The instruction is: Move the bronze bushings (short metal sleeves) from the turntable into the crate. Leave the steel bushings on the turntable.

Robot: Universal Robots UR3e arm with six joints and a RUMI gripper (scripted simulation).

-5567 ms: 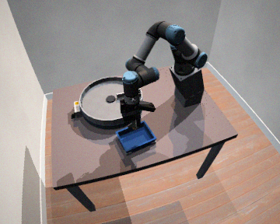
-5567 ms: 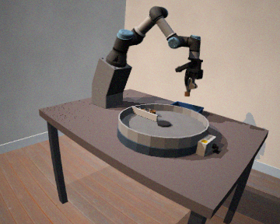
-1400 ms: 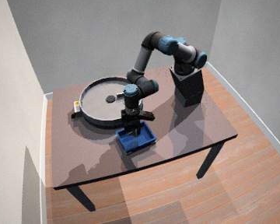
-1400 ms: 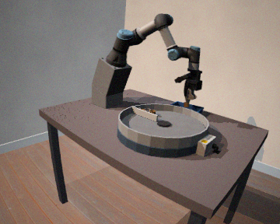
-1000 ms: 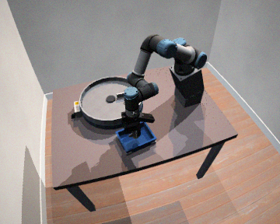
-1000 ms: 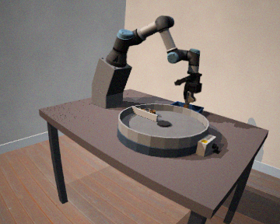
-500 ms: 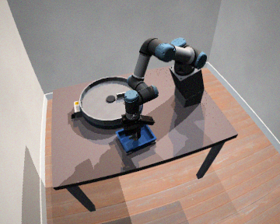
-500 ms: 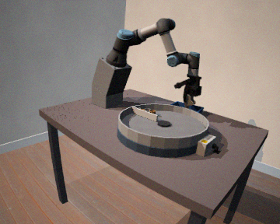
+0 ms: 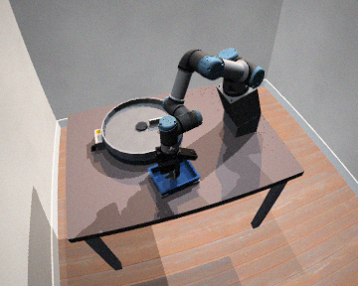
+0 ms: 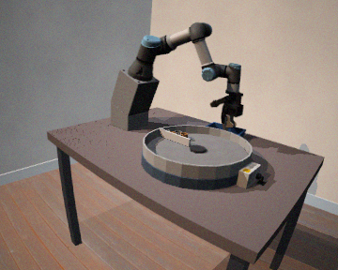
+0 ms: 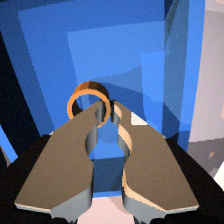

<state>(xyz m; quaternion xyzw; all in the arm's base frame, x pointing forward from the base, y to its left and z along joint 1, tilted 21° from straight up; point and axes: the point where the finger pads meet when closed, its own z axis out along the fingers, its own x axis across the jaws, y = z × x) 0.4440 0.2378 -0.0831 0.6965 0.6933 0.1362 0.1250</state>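
bronze bushing [image 11: 88,104]: shiny orange metal | crate [image 11: 60,45]: smooth blue plastic | table [image 9: 247,176]: glossy brown | floor [image 9: 306,238]: wood planks

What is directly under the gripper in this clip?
The blue crate lies below the gripper, which pinches the wall of a bronze bushing above the crate's floor. The fingers cover the near part of the crate, so anything lying there is hidden.

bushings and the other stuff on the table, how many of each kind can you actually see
Bronze bushing, gripped by the tool over the crate: 1
Blue crate: 1
Turntable: 1
Dark flat disc on the turntable: 1
Small box with a yellow button beside the turntable: 1
Total: 5
Small items behind the turntable's divider are too blurred to count.
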